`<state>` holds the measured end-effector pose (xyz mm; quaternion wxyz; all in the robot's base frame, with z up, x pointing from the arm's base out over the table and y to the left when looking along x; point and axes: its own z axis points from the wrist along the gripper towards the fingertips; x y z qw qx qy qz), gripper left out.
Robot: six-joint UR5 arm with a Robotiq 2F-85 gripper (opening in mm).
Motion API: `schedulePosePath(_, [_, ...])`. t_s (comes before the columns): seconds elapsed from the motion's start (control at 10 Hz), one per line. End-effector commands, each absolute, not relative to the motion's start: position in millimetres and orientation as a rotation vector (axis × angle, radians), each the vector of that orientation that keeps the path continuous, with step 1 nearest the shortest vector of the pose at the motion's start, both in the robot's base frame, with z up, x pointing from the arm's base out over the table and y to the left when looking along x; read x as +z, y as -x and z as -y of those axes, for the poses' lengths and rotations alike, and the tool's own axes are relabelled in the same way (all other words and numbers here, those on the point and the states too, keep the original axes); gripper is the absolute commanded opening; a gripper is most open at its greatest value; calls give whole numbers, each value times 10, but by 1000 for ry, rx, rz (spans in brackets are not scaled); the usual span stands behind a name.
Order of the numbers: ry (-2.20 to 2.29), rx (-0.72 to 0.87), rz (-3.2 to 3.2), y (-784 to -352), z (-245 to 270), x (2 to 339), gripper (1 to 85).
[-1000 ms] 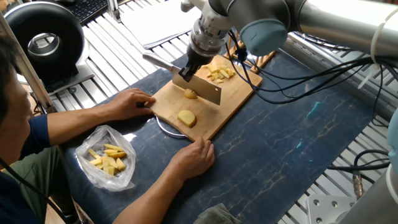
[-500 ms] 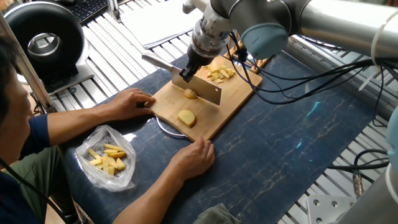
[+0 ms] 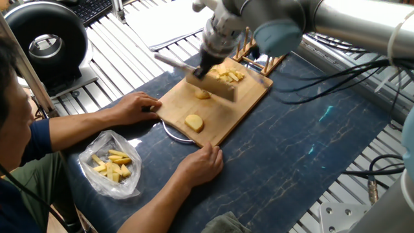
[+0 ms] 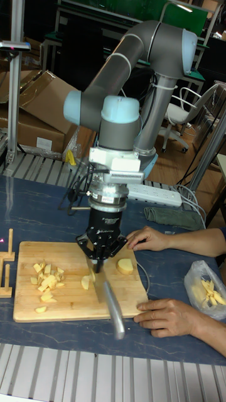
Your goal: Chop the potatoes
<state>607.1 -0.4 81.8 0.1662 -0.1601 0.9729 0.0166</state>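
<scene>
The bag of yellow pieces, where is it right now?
In the fixed view, the plastic bag lies on the blue mat's near-left corner, beside the person's forearm and apart from the cutting board.

silver-grey tubular arm (image 4: 135,53) with pale blue joint caps, white wrist block, black tool (image 4: 99,256).

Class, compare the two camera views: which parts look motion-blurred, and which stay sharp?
Fixed view: the knife and gripper are smeared by motion, while the cutting board and bag look crisp. Tall fixed view: the knife is only slightly soft, the potatoes sharp.
</scene>
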Motion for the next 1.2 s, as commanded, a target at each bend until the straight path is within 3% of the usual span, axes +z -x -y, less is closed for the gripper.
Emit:
schedulePosePath(0.0, [456,88,-2791,-6054,16,973,10])
schedulePosePath(1.1, [554,73,-2790,-5832,-66,910,10])
